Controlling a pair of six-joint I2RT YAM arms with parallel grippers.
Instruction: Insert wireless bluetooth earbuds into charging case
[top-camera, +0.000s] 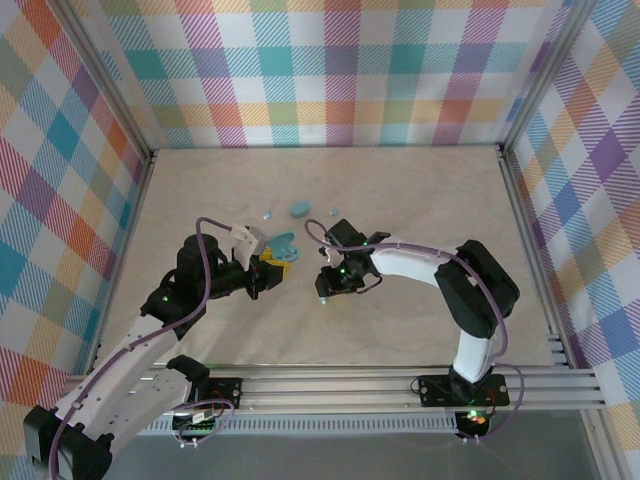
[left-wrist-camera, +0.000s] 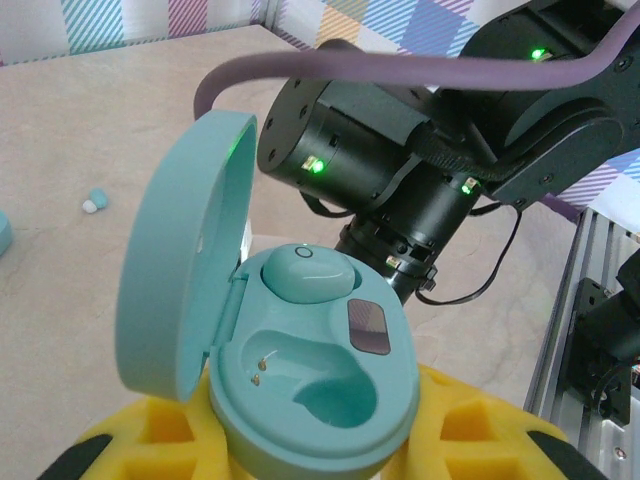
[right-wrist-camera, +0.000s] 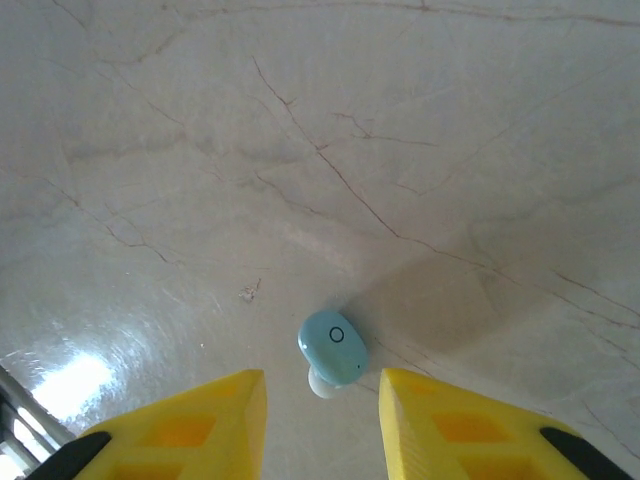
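Evidently the second pickup is the step in hand. One earbud sits seated in the charging case, and the socket beside it is empty. The left pincer is clamped on the case's base, with the lid swung up. The right pincer stands partly open over the tabletop and holds nothing. A loose earbud lies in the gap at its fingertips, apparently touching neither. The next move, I judge, is to lower, close gently on the bud, and carry it to the empty socket.
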